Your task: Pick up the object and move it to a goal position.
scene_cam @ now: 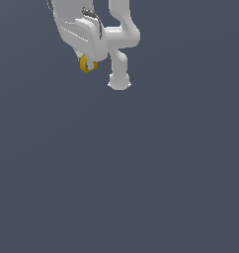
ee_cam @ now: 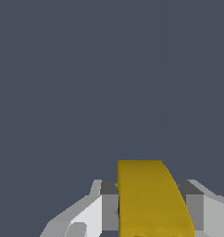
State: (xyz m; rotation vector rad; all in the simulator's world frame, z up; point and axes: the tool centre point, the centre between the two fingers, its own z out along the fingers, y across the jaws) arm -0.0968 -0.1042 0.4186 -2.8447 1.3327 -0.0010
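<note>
The object (scene_cam: 87, 64) is a small yellow-gold ring-like piece, hanging under the white gripper (scene_cam: 88, 63) near the top of the exterior view, left of centre. The white fingers close around it from both sides. In the wrist view the object (ee_cam: 148, 199) fills the space between the two grey-white fingers (ee_cam: 109, 208), showing as a broad yellow slab. The gripper is shut on it and holds it off the dark grey floor (scene_cam: 141, 173).
The arm's white base link (scene_cam: 119, 81) stands just to the exterior view's right of the gripper. Plain dark grey ground spreads around it in both views.
</note>
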